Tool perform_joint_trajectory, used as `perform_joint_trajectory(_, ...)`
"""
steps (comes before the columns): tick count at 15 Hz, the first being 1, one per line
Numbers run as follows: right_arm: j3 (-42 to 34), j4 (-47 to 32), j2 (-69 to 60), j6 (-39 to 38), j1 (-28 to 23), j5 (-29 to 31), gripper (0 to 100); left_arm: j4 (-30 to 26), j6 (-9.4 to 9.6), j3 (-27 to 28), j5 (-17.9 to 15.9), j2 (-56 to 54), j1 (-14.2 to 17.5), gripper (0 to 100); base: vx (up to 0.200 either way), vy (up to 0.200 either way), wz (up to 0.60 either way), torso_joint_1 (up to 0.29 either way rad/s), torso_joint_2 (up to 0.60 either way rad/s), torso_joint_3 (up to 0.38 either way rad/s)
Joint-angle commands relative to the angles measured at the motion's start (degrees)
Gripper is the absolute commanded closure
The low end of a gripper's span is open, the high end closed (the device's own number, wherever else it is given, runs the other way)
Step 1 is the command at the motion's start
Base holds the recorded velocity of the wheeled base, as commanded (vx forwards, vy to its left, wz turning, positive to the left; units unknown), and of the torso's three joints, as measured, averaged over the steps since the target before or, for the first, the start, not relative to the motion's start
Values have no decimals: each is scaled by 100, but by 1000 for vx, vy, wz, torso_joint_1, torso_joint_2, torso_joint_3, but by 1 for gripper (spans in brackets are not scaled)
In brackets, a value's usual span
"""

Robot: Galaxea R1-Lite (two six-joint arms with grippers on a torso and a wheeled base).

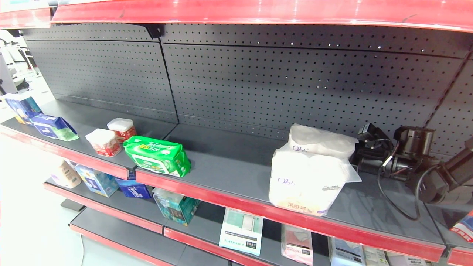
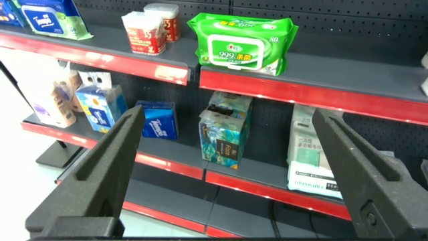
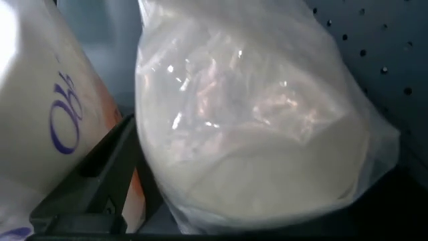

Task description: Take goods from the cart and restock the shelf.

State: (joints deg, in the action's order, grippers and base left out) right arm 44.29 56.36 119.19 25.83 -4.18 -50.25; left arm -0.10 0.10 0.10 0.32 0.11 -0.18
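Toppling risk: right of centre, the soft pack [image 1: 321,140] perches on the white bundle [image 1: 306,181]; the right gripper [image 1: 364,149] (we cannot tell its hold; left gripper [image 2: 227,117] gapes empty) could nudge it off.

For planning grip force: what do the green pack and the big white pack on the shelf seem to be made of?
Green pack: soft plastic film, glossy; it shows highlights and a crimped end seam. Big white pack: thin plastic wrap, probably over soft paper goods; it creases and bulges, with a flared sealed edge.

R arm [image 1: 443,181]: dark metal cylindrical joints, looped black cable [image 1: 378,183]; L gripper [image 2: 227,115] black
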Motion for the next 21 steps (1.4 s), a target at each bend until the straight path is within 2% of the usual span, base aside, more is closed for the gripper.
perform_joint_trajectory(1,-26,16,-185,-43,-30,-11,0,1,-1,-1,3,-2,1,0,0,0,0,0,0,0)
perform_joint_trajectory(3,-61,7,-335,-61,-74,-2,0,1,-1,-1,3,-2,1,0,0,0,0,0,0,0)
perform_joint_trajectory(6,-720,-2,-888,-61,-311,-2,0,1,-1,-1,3,-2,1,0,0,0,0,0,0,0)
perform_joint_trajectory(10,-1098,-2,-1486,-61,-443,6,0,1,-1,-1,3,-2,1,0,0,0,0,0,0,0)
perform_joint_trajectory(17,-1590,-46,-2277,-166,-575,393,0,1,-1,-1,3,-2,1,0,0,0,0,0,0,0)
perform_joint_trajectory(21,-1616,-37,-2664,-694,-628,1298,0,1,-1,-1,3,-2,1,0,0,0,0,0,0,0)
